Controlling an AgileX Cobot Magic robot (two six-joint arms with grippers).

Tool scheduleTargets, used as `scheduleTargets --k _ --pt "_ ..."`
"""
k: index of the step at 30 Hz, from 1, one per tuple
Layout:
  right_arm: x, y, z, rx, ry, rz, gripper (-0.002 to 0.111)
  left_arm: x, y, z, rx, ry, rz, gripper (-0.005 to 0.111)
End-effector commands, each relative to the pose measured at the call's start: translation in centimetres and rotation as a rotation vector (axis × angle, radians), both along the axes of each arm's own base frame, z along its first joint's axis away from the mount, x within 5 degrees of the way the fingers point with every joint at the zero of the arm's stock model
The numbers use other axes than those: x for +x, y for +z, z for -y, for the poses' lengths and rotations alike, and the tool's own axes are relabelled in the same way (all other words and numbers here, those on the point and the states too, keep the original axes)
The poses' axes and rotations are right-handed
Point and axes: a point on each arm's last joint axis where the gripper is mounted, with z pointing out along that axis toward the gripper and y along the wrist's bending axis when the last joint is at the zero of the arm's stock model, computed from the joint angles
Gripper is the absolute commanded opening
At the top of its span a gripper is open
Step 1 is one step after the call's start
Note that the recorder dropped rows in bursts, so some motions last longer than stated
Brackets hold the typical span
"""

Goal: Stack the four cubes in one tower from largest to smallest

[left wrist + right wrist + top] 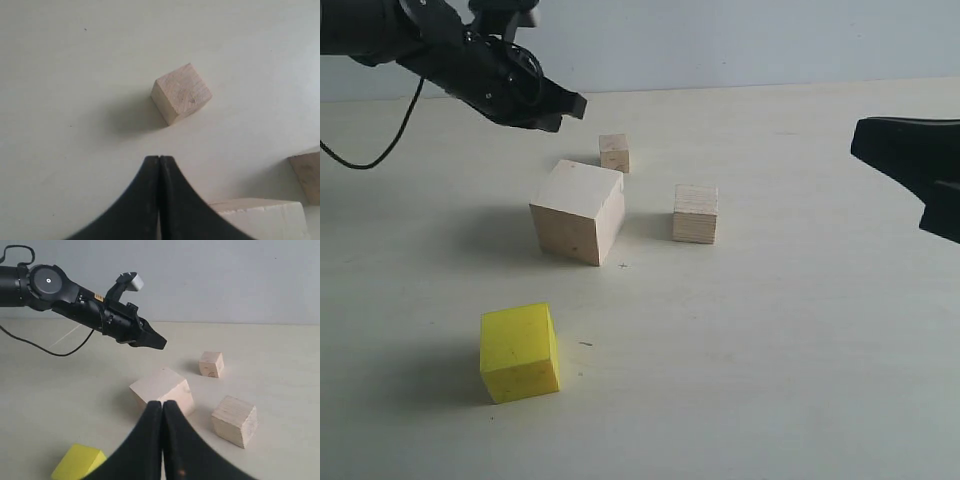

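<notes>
Left gripper (572, 106) closed, empty, hovering near the smallest cube (614, 153). Right gripper (162, 407) closed, empty, well right of it.

All four cubes sit apart, unstacked. Small cube (181, 93) lies just ahead of the left jaws' closed tips — big cube (578, 211) beneath them. Medium cube (234, 420) and yellow cube (78, 463) lie well ahead of the right jaws.

I find the worktop (800, 350) open around the yellow cube (519, 352). At its 1 o'clock, three pale cubes cluster: large (578, 211), medium (695, 213), smallest (614, 153).
</notes>
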Motion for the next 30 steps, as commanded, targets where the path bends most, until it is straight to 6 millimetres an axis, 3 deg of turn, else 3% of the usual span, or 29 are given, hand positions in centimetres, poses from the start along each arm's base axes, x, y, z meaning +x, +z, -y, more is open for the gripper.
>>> scheduleTargets --k 1,9,16,30 --pt "0.0 0.2 -0.2 0.013 0.024 0.002 0.0 0.6 -0.8 0.4 0.001 -0.023 -0.035 0.0" --pt "-0.2 0.3 -0.4 0.022 0.051 0.002 0.0 0.2 -2.5 1.3 -0.022 -0.084 -0.119 0.0" --pt "-0.2 0.3 -0.4 0.03 0.049 -0.008 0.0 -0.7 -2.5 2.8 -0.034 -0.143 -0.145 0.0" --pt "-0.2 0.2 -0.4 0.03 0.049 -0.011 0.0 -2.1 -2.9 2.9 -0.023 -0.205 -0.283 0.0"
